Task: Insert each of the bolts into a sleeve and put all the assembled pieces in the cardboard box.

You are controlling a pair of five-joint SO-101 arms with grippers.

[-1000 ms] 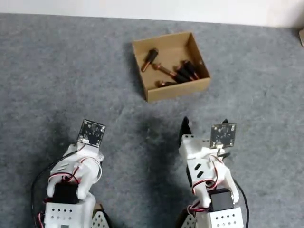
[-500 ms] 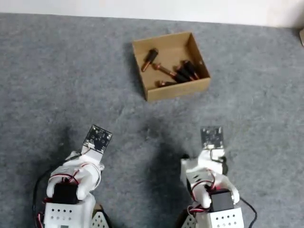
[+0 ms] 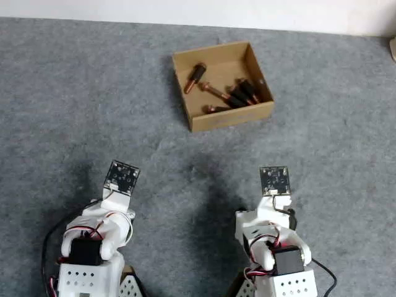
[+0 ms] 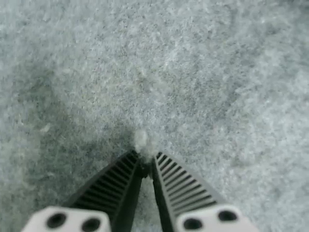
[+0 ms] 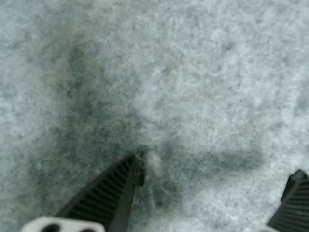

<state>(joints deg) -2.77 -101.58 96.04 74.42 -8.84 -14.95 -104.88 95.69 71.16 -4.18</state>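
Left arm (image 3: 99, 232) and right arm (image 3: 272, 238) have drawn back in the high view; assembled pieces (image 3: 234, 94) lie inside the cardboard box (image 3: 232, 117), so the task looks done. Left wrist view: left jaws closed, empty. Right wrist view: right jaws spread wide, empty.

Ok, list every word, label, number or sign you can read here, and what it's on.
None readable.
The cardboard box, the assembled pieces in it and the grey carpet bear no legible text.
Any print on the two wrist camera boards is too small to read.
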